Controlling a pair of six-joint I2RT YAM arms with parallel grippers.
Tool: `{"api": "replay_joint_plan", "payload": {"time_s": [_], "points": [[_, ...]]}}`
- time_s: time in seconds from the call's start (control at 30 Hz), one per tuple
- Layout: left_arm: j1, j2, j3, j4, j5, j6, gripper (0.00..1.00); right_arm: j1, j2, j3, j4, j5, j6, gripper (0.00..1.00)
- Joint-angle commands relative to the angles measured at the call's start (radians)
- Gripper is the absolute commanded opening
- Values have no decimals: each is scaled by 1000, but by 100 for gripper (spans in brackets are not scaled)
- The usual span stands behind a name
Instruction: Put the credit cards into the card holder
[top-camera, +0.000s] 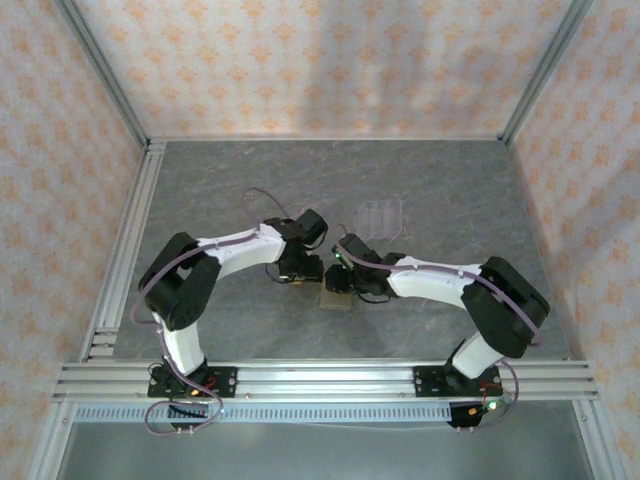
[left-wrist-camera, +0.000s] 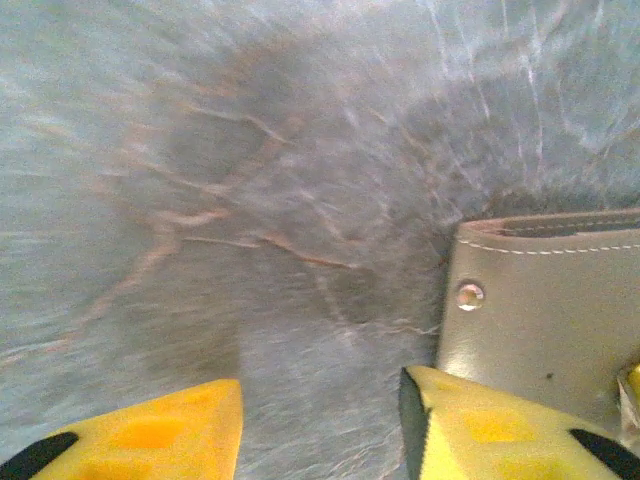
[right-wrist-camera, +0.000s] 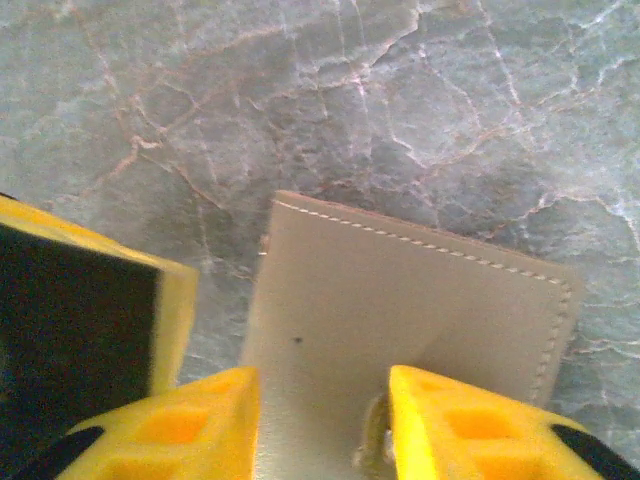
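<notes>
Wallet lies flat on the table, toward 6 o'clock from centre. My right end effector is part-open over its cover, gripping nothing. My left end effector is part-open, wallet at its 3 o'clock. Pin one edge, then lift the flap slowly.

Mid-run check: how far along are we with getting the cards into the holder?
Done, apparently: the card holder lies flat on the table, tan cover up, and the clear stand looks bare of anything maroon. In hand: nothing; the left gripper stands open beside the holder and the right gripper open over it. Remaining: confirming the cards are inside, which the cover hides.
</notes>
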Motion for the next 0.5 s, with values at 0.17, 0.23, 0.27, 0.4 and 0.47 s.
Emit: {"api": "replay_joint_plan", "payload": {"time_s": [0.17, 0.23, 0.27, 0.4, 0.47], "points": [[46, -327, -28, -84, -301, 19, 74, -56, -51, 112, -37, 36, -56, 71], [58, -390, -41, -86, -376, 16, 78, -80, -81, 129, -41, 63, -67, 85], [61, -425, -42, -86, -428, 17, 78, -95, -99, 135, -35, 90, -70, 100], [59, -549, -69, -52, -737, -19, 89, -157, -162, 172, -77, 280, -72, 99], [59, -584, -82, -55, -946, -56, 100, -179, -192, 189, -103, 408, -87, 99]]}}
